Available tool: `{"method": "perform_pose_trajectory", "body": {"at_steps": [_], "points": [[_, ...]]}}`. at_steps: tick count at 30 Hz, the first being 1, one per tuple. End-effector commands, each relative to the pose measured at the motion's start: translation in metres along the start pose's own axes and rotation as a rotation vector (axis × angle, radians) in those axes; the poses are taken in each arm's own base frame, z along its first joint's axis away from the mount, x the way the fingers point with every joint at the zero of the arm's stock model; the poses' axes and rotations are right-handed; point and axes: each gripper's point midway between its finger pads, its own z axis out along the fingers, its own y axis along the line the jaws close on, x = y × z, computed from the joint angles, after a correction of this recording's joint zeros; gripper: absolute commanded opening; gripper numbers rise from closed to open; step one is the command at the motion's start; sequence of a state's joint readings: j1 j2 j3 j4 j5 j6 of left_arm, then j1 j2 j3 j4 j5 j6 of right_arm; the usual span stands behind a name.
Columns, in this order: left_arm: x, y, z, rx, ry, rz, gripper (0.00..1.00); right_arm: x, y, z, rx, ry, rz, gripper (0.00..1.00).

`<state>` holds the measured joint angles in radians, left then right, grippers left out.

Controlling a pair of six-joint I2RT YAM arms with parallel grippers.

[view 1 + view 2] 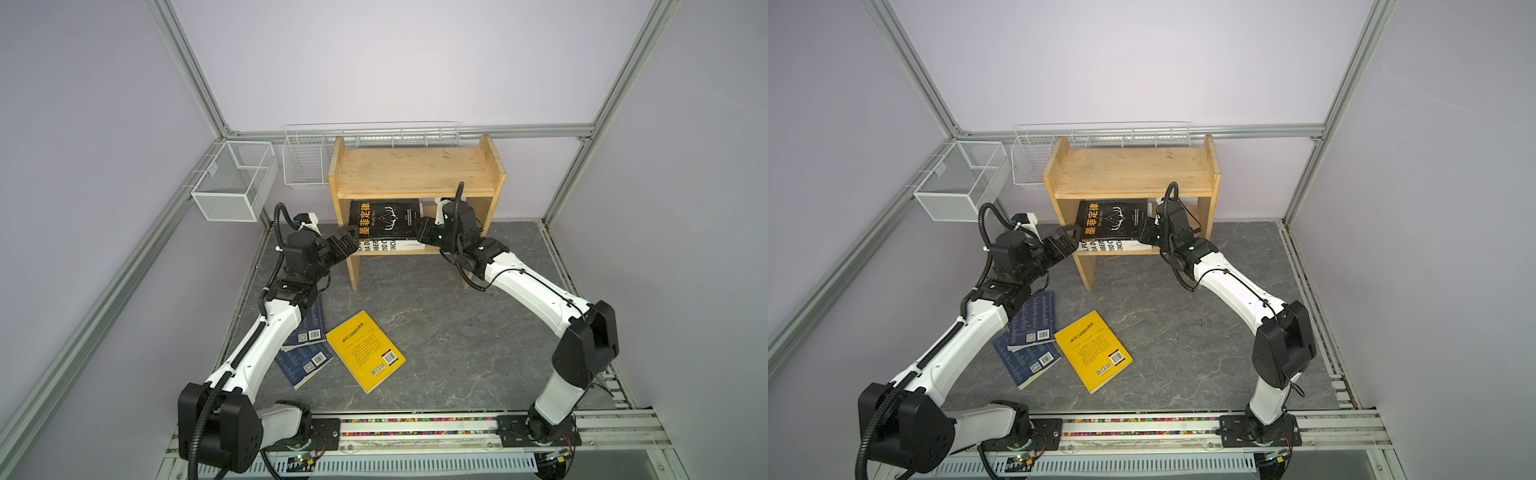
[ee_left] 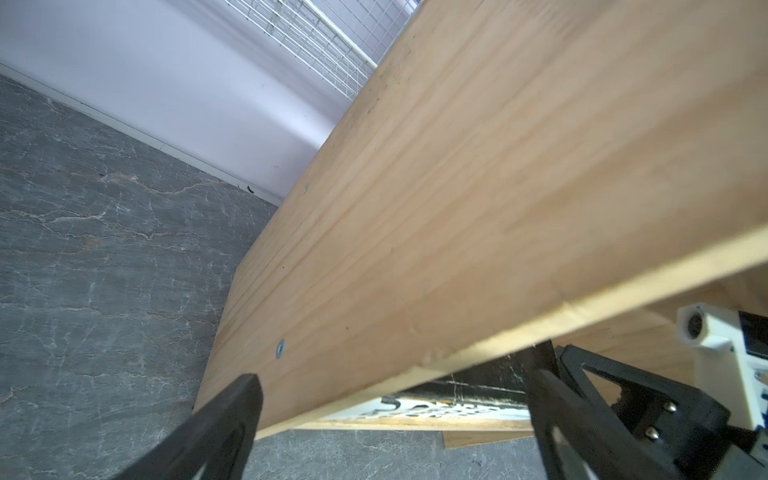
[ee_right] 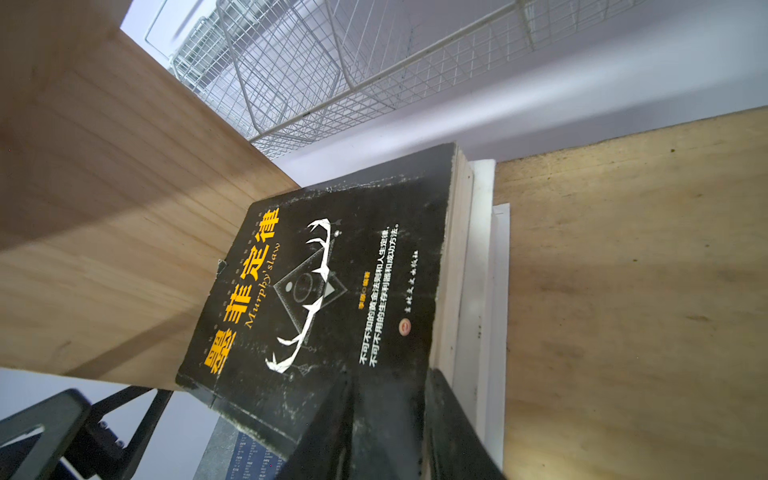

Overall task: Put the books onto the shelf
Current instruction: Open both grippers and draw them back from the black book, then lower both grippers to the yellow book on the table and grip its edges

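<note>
The pine shelf (image 1: 415, 166) (image 1: 1133, 166) stands at the back. On its lower tier a thick white book (image 1: 390, 246) (image 1: 1113, 246) lies flat, and a black book (image 1: 384, 220) (image 1: 1113, 220) (image 3: 324, 291) rests on top of it, sticking out at the front. My right gripper (image 1: 419, 230) (image 1: 1144, 230) (image 3: 390, 386) is opening at the black book's right edge. My left gripper (image 1: 349, 239) (image 1: 1069, 237) (image 2: 390, 411) stands open at the shelf's left side panel (image 2: 457, 208), holding nothing. A yellow book (image 1: 365, 351) (image 1: 1094, 351) and two navy books (image 1: 309, 328) (image 1: 305, 363) lie on the floor.
A white mesh basket (image 1: 232, 183) hangs on the left wall. A wire basket (image 1: 305, 162) and a long wire rack (image 1: 399, 133) sit behind the shelf. My left forearm passes over the navy books (image 1: 1034, 318). The floor is dark grey stone-patterned (image 1: 436, 332).
</note>
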<state>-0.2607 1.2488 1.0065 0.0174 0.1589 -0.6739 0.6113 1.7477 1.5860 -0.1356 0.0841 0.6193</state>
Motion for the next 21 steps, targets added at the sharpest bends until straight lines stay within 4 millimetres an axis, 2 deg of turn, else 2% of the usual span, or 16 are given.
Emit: {"method": "perform_pose_trajectory", "body": {"at_steps": [1,5,9,12,14,17,18,21], "points": [[-0.007,-0.006,-0.012,0.019,-0.024,0.031,1.0,-0.001,0.009,-0.003,-0.016,-0.004,-0.026,0.38],[-0.007,-0.013,-0.026,0.039,-0.022,0.051,0.99,-0.016,0.011,-0.021,0.003,-0.056,-0.083,0.5],[0.002,-0.022,-0.051,0.074,0.011,0.083,0.99,-0.031,0.029,-0.048,-0.025,-0.102,-0.191,0.57],[0.02,-0.017,-0.072,0.066,0.06,0.079,0.99,-0.025,0.042,-0.069,-0.075,-0.093,-0.233,0.6],[0.033,-0.002,-0.085,0.005,0.095,0.058,0.99,-0.011,0.046,-0.08,-0.106,-0.058,-0.233,0.61],[0.06,0.029,-0.106,-0.125,0.156,-0.017,1.0,0.024,0.05,-0.095,-0.16,0.031,-0.246,0.66],[0.073,0.042,-0.113,-0.178,0.191,-0.046,1.0,0.04,0.051,-0.099,-0.18,0.072,-0.251,0.75],[0.113,0.069,-0.131,-0.27,0.29,-0.134,0.98,0.09,0.048,-0.11,-0.215,0.194,-0.264,0.8]]}}
